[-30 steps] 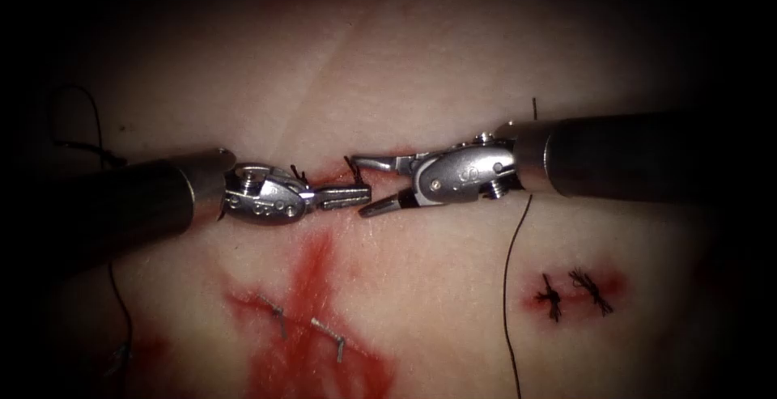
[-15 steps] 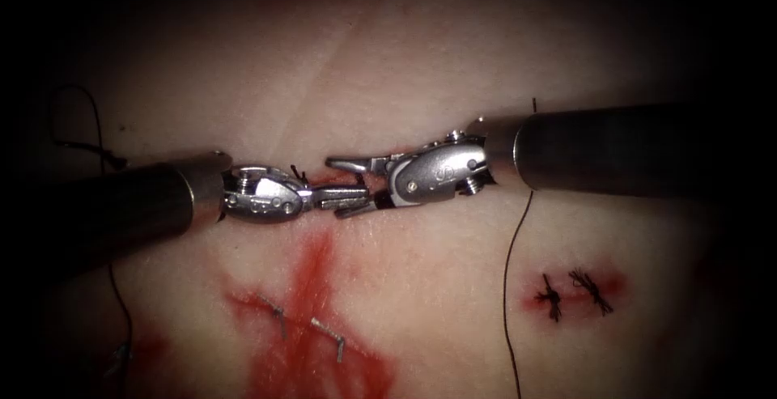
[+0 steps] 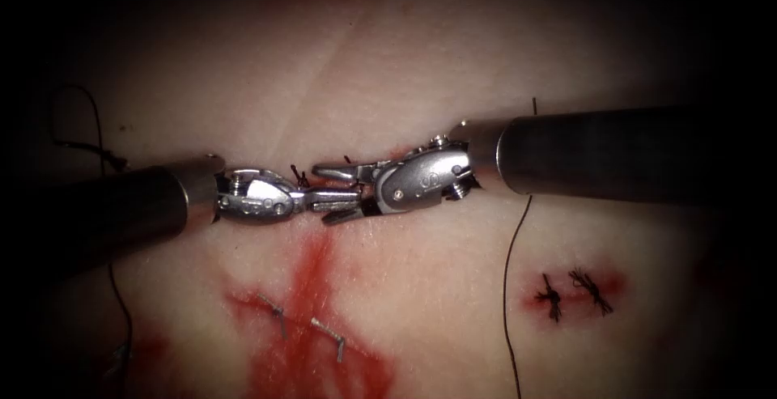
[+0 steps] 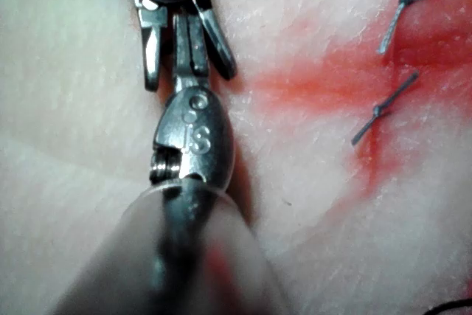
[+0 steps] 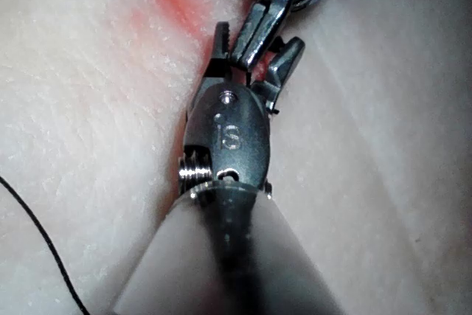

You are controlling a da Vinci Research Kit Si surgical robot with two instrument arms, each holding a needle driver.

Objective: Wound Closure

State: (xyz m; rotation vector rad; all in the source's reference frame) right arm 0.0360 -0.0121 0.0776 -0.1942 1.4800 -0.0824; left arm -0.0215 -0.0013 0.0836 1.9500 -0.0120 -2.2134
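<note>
The left tool (image 3: pixel 336 199) has its jaws pressed together; whether they pinch thread I cannot tell. At its three o'clock, the right tool (image 3: pixel 333 195) spreads its jaws wide around that tip, over the cut (image 3: pixel 324 179). Loose thread (image 3: pixel 510 286) lies at four o'clock on the tissue (image 3: pixel 421 302).

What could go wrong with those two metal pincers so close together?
The right tool's open jaws straddle the left tool's shut jaws: closing could clamp metal on metal. What the left holds, I cannot tell; the right holds nothing. Both tips sit close above the tissue beside short thread ends; a slip might nick it or snag them.
</note>
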